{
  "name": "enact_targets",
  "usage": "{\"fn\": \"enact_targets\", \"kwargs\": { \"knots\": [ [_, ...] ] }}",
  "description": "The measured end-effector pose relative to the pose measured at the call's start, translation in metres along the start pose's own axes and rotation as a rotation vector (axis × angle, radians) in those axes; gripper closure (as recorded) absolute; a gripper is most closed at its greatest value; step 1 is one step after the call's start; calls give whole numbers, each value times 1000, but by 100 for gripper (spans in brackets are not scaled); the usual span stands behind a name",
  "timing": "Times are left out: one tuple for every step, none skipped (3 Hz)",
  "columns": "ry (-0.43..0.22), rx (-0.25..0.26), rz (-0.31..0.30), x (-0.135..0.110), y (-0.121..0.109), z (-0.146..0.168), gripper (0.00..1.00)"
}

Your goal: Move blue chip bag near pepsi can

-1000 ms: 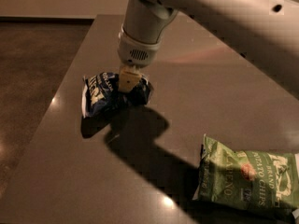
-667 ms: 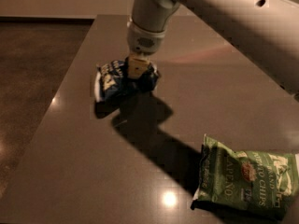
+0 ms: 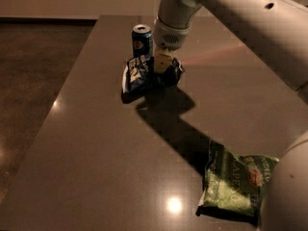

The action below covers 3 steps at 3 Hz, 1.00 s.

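Held the blue chip bag (image 3: 139,75) pinched at its crumpled end between the gripper (image 3: 162,65) fingers, over the far part of the table (image 3: 96,143), just beside the can (image 3: 142,38).

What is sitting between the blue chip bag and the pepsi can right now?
Nothing visible. The claw holds the blue chip bag just in front of the pepsi can, with no bare table visible between them. The green chip bag lies well off the path, near the camera.
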<state>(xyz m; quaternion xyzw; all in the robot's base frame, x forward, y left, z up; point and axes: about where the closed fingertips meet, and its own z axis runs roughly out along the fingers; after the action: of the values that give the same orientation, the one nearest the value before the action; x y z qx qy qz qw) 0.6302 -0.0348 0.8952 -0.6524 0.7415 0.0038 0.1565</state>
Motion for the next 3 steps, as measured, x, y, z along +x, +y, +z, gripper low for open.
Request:
{"fn": "enact_targets", "kwargs": {
  "knots": [
    [30, 12, 26, 23, -18, 2, 59],
    [28, 13, 26, 22, -19, 3, 35],
    [27, 12, 24, 21, -19, 5, 13]
  ]
}}
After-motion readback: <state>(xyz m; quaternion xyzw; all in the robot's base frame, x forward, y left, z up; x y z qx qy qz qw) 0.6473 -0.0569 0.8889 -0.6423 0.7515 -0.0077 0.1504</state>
